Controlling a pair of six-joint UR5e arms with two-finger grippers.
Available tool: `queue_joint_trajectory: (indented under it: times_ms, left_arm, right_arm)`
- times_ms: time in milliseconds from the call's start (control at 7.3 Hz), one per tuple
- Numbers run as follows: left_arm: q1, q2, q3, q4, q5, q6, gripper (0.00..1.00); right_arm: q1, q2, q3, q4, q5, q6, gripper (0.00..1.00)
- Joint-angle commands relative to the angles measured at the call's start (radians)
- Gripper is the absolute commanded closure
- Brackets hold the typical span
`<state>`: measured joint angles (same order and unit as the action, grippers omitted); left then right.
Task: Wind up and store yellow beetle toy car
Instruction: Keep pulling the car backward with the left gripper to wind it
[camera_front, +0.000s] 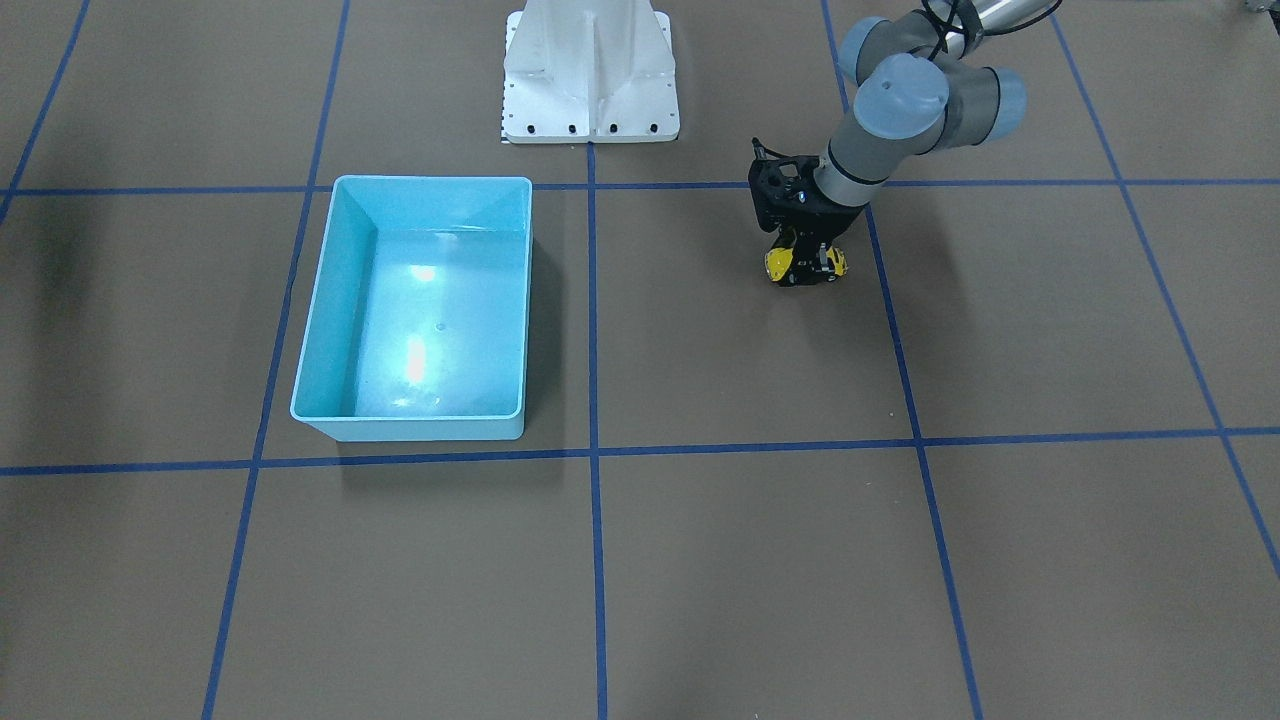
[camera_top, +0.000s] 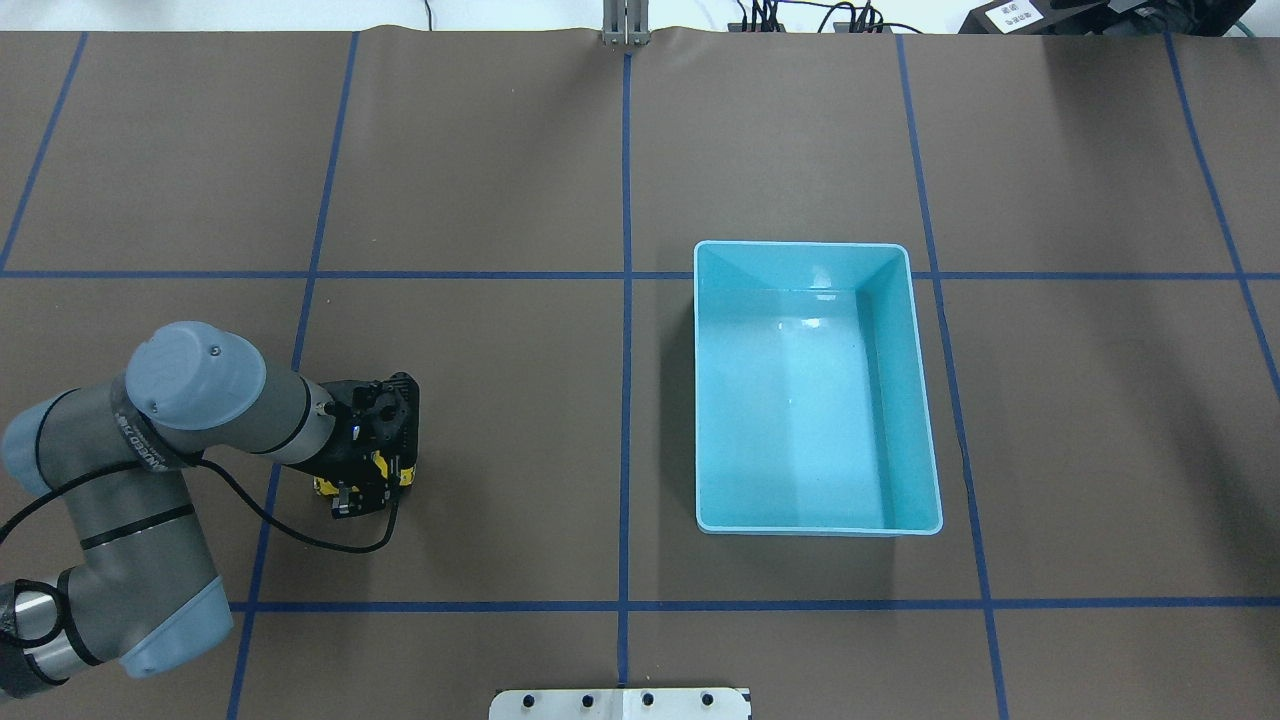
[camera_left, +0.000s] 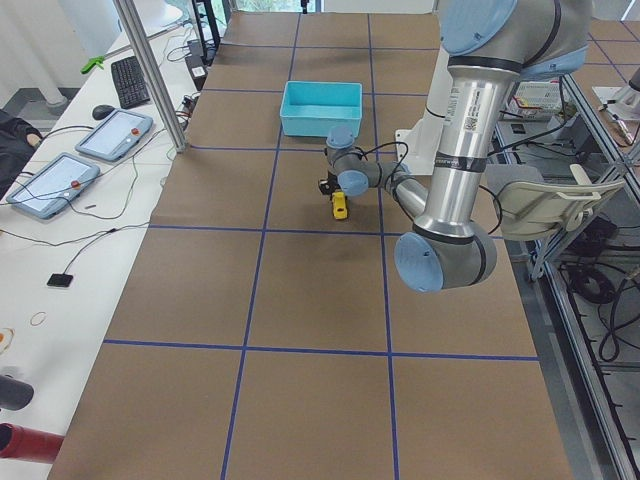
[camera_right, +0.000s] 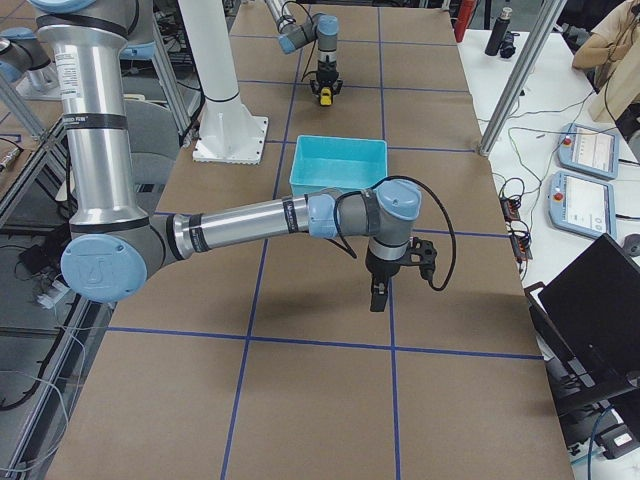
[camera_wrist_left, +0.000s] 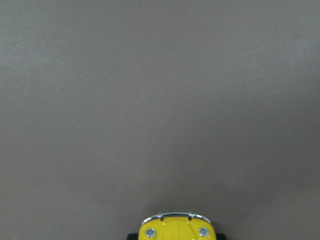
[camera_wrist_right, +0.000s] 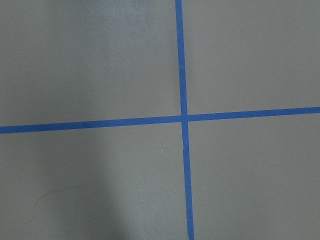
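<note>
the left end effector (camera_front: 806, 262) is low at the counter (camera_front: 700, 580), its black fingers clamped across the yellow car (camera_front: 779, 265). yellow body shows on both sides of the fingers. i cannot tell whether the wheels touch the counter. the car is at the robot's near left, well apart from the blue bin (camera_front: 312, 330), which stands right of the centre line of blue tape (camera_front: 592, 330). in the left wrist view only the car's rounded end, with two small lamps and a chrome strip, shows at the bottom edge. the right end effector (camera_right: 378, 292) hangs over the counter to the right of the bin, above a tape cross. i cannot tell whether it is wide or narrow.
</note>
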<state>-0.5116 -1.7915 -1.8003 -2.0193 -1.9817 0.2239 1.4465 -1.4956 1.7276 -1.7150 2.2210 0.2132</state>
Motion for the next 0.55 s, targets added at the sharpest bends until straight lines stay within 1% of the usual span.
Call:
queue_joint_trajectory:
  times_ms: [0, 411]
  left_arm:
    - [-0.01, 0.012, -0.001, -0.012, -0.019, -0.001, 1.0]
    - [-0.021, 0.043, -0.002, -0.036, -0.02, -0.005, 1.0]
  right_arm:
    - [0.0, 0.003, 0.004, 0.0, 0.0, 0.0, 0.0]
    - [0.0, 0.006, 0.006, 0.0, 0.0, 0.0, 0.0]
